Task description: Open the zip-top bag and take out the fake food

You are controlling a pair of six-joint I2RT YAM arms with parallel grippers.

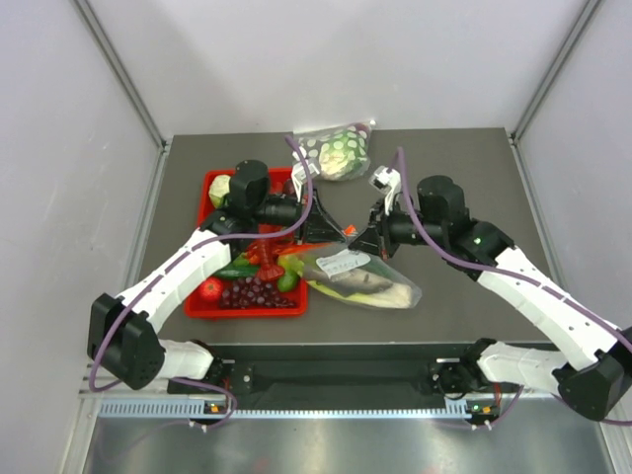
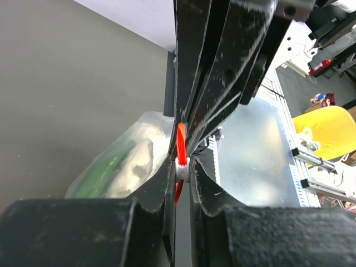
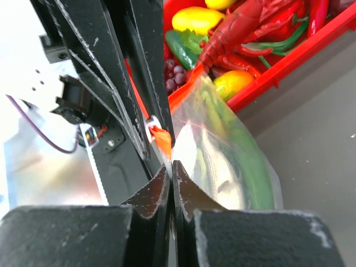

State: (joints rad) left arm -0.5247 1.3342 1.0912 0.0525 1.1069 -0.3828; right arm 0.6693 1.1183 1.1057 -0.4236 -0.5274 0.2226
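Beside the red tray (image 1: 211, 180), your left gripper (image 2: 182, 161) clamps the zip-top bag (image 1: 360, 276) at its orange strip, and your right gripper (image 3: 171, 167) pinches its lip tight. The mouth looks unopened, with the fake food (image 1: 383, 288) inside.

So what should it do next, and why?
Probably ease the two grippers apart to part the zip. The left gripper pinches the zip strip, the right gripper is shut on the bag edge beside it, and the food is inside.
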